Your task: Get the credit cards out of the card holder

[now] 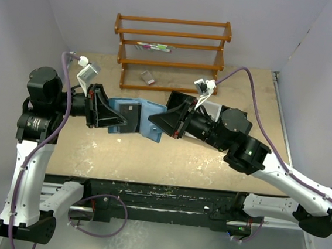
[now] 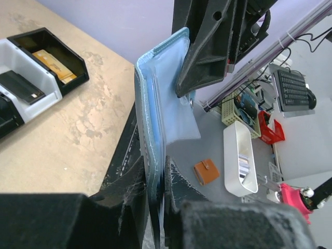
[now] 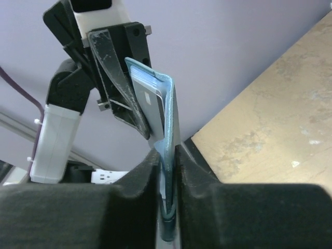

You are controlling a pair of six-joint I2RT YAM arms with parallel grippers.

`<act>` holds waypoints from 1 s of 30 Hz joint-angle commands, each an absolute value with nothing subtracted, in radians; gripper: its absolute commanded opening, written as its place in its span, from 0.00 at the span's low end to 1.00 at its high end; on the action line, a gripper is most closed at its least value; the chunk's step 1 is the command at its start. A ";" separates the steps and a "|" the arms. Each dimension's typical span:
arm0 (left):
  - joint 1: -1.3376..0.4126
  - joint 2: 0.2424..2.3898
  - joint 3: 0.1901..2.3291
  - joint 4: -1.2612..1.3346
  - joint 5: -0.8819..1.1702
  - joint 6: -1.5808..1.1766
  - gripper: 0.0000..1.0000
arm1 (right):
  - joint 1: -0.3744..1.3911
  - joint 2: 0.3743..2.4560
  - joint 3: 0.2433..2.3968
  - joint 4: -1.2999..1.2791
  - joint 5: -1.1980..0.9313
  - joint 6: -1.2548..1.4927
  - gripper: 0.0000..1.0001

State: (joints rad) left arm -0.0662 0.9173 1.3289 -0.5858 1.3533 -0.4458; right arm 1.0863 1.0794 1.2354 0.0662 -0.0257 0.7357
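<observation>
The teal-blue card holder [image 1: 145, 112] hangs open above the table, stretched between both arms. My left gripper [image 1: 119, 122] is shut on its left flap, and my right gripper [image 1: 153, 123] is shut on its right flap. A dark credit card [image 1: 132, 116] lies flat in the left flap, close to the left fingertips. In the left wrist view the card holder [image 2: 166, 93] runs edge-on into my left gripper [image 2: 155, 181]. The right wrist view shows the card holder [image 3: 170, 119] pinched in my right gripper [image 3: 167, 161], with a grey card [image 3: 150, 104] in its pocket.
A wooden rack [image 1: 170, 48] stands at the back of the table, with a small grey item [image 1: 148, 77] inside its frame. A compartment tray [image 2: 70, 56] holds an orange-brown item [image 2: 54, 63] and a dark card [image 2: 21, 85].
</observation>
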 commanded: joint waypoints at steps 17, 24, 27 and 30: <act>-0.066 1.068 1.484 -1.044 0.904 -0.037 0.01 | 1.033 1.249 1.713 -0.231 -0.026 0.572 0.71; -0.067 1.050 1.496 -1.024 0.956 -0.032 0.02 | 1.046 1.380 1.631 -0.094 -0.187 0.669 0.69; -0.066 1.054 1.508 -1.035 0.995 -0.026 0.01 | 1.046 1.379 1.561 -0.035 -0.266 0.705 0.69; -0.066 1.060 1.514 -1.041 1.070 -0.029 0.01 | 1.041 1.374 1.513 -0.014 -0.272 0.711 0.68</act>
State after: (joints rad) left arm -0.0666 1.0664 1.4673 -1.0477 0.9588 -0.0551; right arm 1.0424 1.4452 1.5291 -0.1246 -0.1829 0.6670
